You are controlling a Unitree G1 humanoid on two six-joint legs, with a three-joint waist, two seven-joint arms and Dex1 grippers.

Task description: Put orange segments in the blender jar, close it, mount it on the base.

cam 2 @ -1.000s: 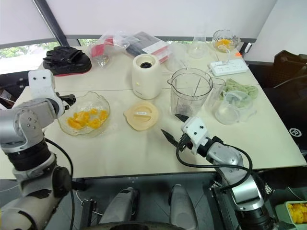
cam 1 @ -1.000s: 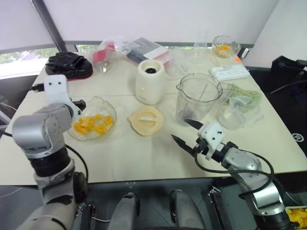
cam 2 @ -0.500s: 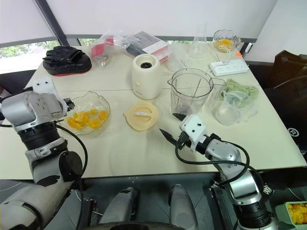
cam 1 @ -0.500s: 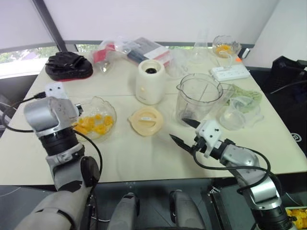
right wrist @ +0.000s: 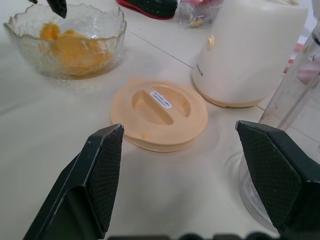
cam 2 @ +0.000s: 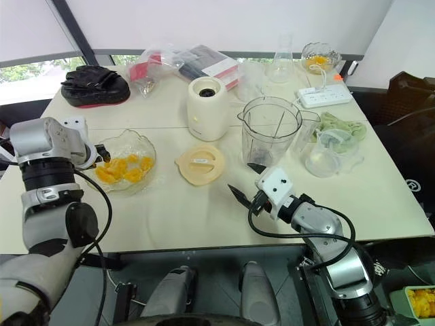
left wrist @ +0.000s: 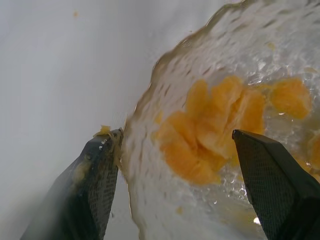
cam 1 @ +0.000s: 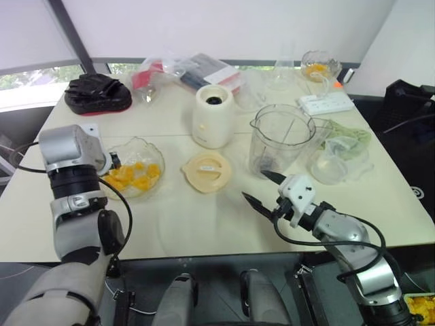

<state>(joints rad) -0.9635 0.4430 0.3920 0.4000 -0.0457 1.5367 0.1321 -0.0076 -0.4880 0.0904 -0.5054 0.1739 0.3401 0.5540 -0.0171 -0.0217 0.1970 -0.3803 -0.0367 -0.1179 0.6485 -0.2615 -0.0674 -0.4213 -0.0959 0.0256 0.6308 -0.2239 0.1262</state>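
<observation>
orange segments (cam 1: 129,176): glossy yellow-orange chunks heaped in a glass bowl (cam 1: 153,157), left of centre frame. blender jar (cam 1: 280,139): tall, clear, upright, open-topped and empty, small blade at bottom, right of centre. base (cam 1: 212,117): cream-white rounded cylinder, dark socket on top, upright, upper centre, left of the jar and apart from it.

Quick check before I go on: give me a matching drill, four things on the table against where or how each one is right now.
Things:
1. orange segments
2. blender jar
3. lid
4. left claw

States:
A. standing uncovered on the table, no fruit inside
B. open, straddling the rim of the glass bowl
C. flat on the table in front of the base
D. heaped in the glass bowl

Pairs: 1-D, 2-A, 3-C, 4-B
</observation>
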